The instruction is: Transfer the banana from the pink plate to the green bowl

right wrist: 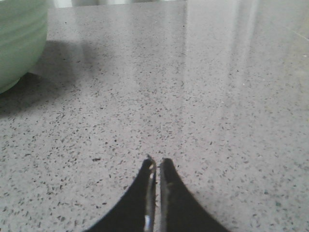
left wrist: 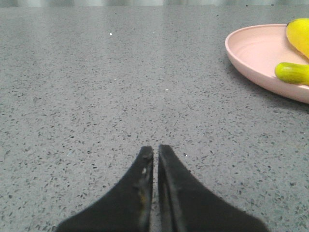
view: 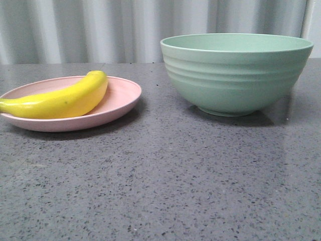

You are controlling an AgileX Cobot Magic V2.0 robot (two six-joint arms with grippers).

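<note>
Left hand (left wrist: 155,151) closed, empty | right hand (right wrist: 157,162) closed, empty | banana (view: 62,99) on pink plate (view: 120,95)

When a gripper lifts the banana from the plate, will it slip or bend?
The banana looks glossy and smooth, so it may slip. It seems like hard plastic, probably stiff and light. Curved and lying loose on the plate, it might rock or slide if pushed.

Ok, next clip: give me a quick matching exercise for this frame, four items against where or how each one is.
Items:
1. banana
2. pink plate
3. green bowl
4. left pincer

States:
A. stands on the robot's right side of the table
B. shut, holding nothing, low over bare table
C. lies on the plate
D. rests on the robot's left side of the table

Pairs: 1-C, 2-D, 3-A, 4-B
</note>
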